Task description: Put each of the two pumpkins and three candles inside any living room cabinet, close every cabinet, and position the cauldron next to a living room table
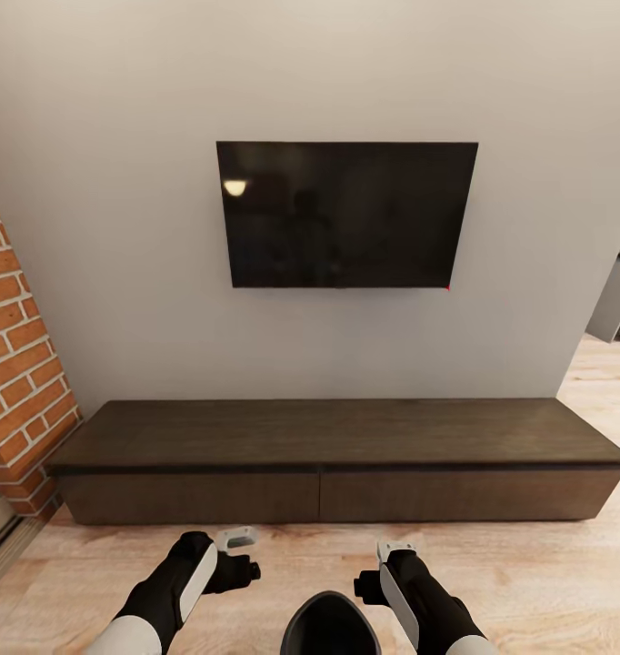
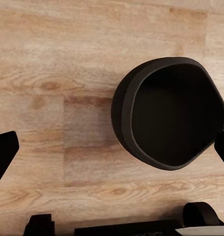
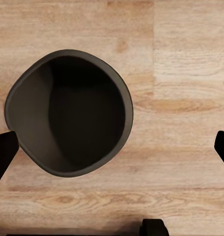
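Black and round, the cauldron (image 1: 330, 624) sits upright on the wood floor (image 1: 528, 564) between both arms, its mouth facing up, cut off by the picture's bottom edge. Its inside is too dark to see. The left gripper (image 2: 112, 147) and right gripper (image 3: 114, 150) have fingers wide apart. The long cabinet (image 1: 337, 459) stretches side to side, its drawers shut.

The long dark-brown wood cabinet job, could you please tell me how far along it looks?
Looks done: the long dark-brown wood cabinet has both drawer fronts shut. In hand: nothing; the left gripper and right gripper hang open above the black round cauldron on the wooden floor. Left: setting the cauldron beside a table.
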Robot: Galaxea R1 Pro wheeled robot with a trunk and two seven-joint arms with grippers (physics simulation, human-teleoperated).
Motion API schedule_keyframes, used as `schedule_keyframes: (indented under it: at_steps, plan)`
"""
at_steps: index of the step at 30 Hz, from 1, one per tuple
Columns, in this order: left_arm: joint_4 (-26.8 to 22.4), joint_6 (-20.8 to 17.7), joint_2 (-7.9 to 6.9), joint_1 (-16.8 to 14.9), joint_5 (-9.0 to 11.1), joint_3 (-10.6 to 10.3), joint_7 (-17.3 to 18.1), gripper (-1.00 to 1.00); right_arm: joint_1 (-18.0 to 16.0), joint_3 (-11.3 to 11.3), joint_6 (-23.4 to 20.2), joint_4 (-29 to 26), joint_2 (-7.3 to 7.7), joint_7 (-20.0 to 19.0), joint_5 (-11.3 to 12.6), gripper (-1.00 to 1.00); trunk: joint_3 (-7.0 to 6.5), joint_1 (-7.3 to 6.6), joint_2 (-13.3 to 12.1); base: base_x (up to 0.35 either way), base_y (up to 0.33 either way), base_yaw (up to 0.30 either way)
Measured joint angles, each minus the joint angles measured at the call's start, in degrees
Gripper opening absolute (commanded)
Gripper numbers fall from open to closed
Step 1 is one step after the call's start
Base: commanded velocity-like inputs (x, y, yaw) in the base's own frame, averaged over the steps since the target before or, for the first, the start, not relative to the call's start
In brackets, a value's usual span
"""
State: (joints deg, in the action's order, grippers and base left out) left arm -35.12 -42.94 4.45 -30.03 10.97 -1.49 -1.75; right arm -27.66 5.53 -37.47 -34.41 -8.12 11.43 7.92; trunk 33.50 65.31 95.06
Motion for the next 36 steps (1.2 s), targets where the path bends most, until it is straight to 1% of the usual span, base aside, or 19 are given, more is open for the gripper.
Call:
schedule_keyframes:
  at_steps: [4, 10, 36]
  plan:
    - [-0.3, -0.8, 0.02, 0.0, 0.1, 0.0, 0.0, 1.0, 0.0, 0.0, 0.0, 0.0, 0.0, 0.0, 0.0, 1.0, 0.72, 0.88, 1.6, 0.0, 0.0, 0.0]
    - [-0.2, -1.0, 0.04, 0.0, 0.1, 0.0, 0.0, 1.0, 0.0, 0.0, 0.0, 0.0, 0.0, -0.1, 0.0, 1.0, 1.8, 2.2, 4.0, 0.0, 0.0, 0.0]
    - [0.2, -0.3, 0.06, 0.0, -0.2, -0.1, 0.0, 1.0, 0.0, 0.0, 0.4, -0.1, 0.02, -0.4, 0.0, 1.0, 6.46, 7.91, 14.4, 0.0, 0.0, 0.0]
